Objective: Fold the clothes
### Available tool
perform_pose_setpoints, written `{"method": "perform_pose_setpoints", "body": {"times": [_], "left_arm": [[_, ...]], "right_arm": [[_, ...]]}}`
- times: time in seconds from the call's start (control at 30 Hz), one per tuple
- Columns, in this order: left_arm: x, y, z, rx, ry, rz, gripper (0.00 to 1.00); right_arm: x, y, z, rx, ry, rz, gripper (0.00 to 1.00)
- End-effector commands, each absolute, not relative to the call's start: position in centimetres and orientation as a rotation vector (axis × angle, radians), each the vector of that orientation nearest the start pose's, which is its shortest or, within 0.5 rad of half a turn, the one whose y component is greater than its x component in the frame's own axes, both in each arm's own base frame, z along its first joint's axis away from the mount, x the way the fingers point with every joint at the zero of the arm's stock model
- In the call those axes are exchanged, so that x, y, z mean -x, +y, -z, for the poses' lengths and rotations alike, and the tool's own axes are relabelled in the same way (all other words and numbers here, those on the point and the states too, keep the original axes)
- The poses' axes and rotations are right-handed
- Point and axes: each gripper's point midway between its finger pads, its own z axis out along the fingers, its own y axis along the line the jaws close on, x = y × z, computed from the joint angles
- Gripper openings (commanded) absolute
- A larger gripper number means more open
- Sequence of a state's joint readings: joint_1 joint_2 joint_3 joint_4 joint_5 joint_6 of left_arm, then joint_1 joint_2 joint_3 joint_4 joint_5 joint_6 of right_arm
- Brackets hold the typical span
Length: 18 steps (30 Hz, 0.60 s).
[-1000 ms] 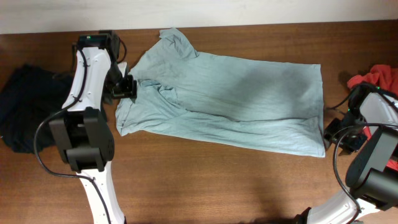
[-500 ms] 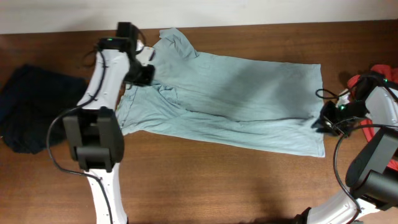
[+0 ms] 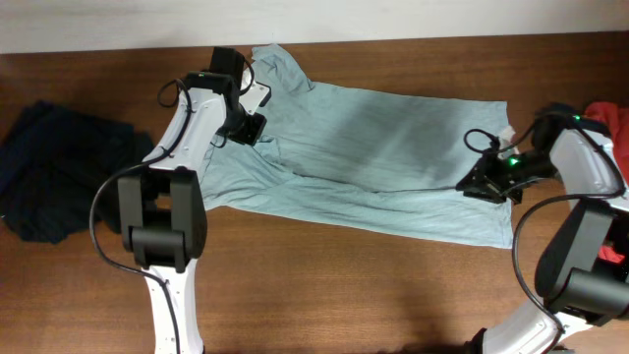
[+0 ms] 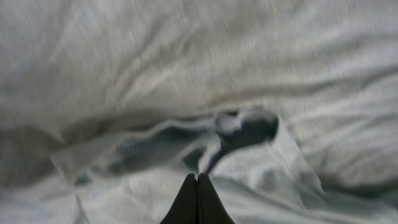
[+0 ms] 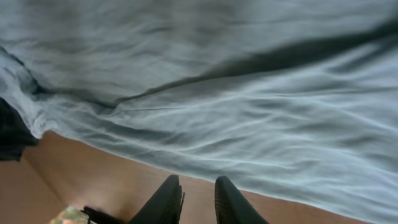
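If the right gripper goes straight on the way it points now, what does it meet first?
Most likely the pale T-shirt, near its edge beside the bare wood; depth is unclear.

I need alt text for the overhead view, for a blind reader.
A pale blue T-shirt lies spread on a brown table. The left arm reaches its collar end, the right arm its hem end; dark clothes lie far left.

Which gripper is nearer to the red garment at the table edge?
Right. The right gripper is over the hem end of the pale T-shirt, near the red garment; the left gripper is at the collar end, far across.
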<state>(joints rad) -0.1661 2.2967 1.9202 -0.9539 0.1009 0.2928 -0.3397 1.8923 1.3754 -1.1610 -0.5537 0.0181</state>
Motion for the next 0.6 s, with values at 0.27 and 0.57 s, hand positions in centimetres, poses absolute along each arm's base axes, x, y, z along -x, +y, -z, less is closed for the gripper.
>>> {"method": "perform_pose_setpoints", "body": {"times": [0.27, 0.57], "left_arm": [[-52.7, -8.8, -1.0, -0.619, 2.751, -0.010, 0.00], [-54.7, -6.3, -2.9, -0.410, 2.721, -0.191, 0.02]], "right_arm": [[-34.3, -0.4, -8.2, -0.468, 2.969, -0.891, 0.24], [-34.2, -0.7, -8.0, -0.469, 2.979, -0.865, 0.24]]}}
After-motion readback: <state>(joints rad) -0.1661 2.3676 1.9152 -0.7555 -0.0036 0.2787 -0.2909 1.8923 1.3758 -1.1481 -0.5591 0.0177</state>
